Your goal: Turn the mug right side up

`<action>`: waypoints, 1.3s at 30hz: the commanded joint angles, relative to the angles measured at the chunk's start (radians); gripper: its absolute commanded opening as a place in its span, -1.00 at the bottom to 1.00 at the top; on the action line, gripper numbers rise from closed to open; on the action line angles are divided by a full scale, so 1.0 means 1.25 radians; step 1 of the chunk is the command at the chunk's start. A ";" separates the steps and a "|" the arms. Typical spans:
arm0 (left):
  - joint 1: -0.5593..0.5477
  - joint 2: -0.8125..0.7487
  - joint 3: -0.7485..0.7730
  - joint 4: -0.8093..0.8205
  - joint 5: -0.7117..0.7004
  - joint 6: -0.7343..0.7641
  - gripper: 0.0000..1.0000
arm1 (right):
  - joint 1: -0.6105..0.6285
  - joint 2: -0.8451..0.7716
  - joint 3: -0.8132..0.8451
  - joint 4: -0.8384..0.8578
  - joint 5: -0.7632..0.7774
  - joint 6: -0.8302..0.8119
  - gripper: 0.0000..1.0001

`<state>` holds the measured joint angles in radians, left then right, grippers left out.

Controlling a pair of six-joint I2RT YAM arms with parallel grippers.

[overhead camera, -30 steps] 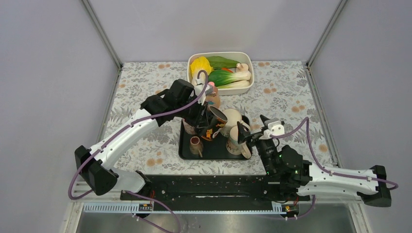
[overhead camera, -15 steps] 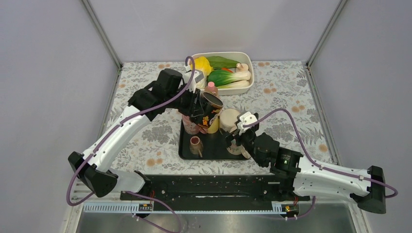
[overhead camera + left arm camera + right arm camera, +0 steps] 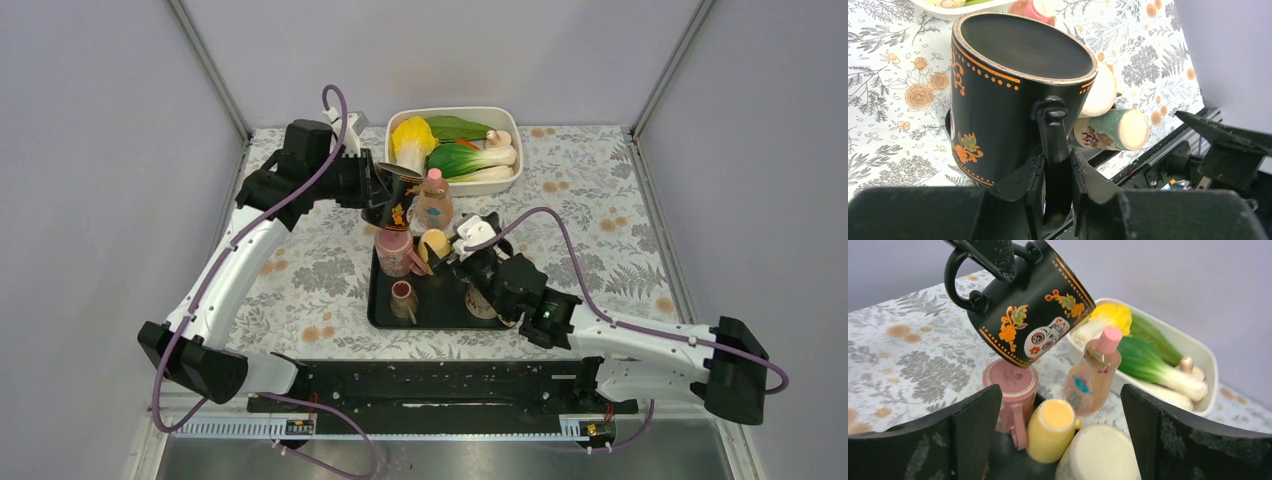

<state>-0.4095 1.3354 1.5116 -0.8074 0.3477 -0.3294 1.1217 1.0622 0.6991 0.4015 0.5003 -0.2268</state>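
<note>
A black mug with orange flowers [image 3: 397,196] hangs tilted in the air above the tray's far left corner. My left gripper [image 3: 380,185] is shut on its handle [image 3: 1054,135]. The left wrist view shows the mug's flat base [image 3: 1025,45] facing the camera. In the right wrist view the mug [image 3: 1033,305] hangs over an upside-down pink mug [image 3: 1010,387]. My right gripper [image 3: 1060,440] is open and empty, high over the tray [image 3: 440,312], facing a yellow mug [image 3: 1050,427] and a cream mug [image 3: 1100,455].
The black tray also holds a small brown cup [image 3: 403,297] and a green mug standing upside down. A pink-capped bottle [image 3: 432,200] stands behind the tray. A white tub of vegetables [image 3: 455,150] sits at the back.
My left arm has lifted the black mug up and back to the left, off the tray. My right arm has swung left and forward over the tray's mugs.
</note>
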 commanded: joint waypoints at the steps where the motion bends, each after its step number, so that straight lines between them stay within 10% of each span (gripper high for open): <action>1: 0.020 -0.007 0.080 0.156 0.067 -0.095 -1.00 | -0.005 0.096 0.022 0.282 0.003 -0.243 0.97; 17: 0.067 0.031 0.122 0.150 0.088 -0.130 -1.00 | 0.030 0.303 0.054 0.509 -0.045 -0.542 0.97; 39: 0.079 -0.074 -0.043 0.211 -0.141 0.161 -1.00 | 0.037 0.204 0.062 0.331 -0.046 -0.420 0.97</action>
<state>-0.3202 1.3445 1.4528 -0.7609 0.2443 -0.2298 1.1641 1.3640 0.7471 0.8150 0.4522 -0.7853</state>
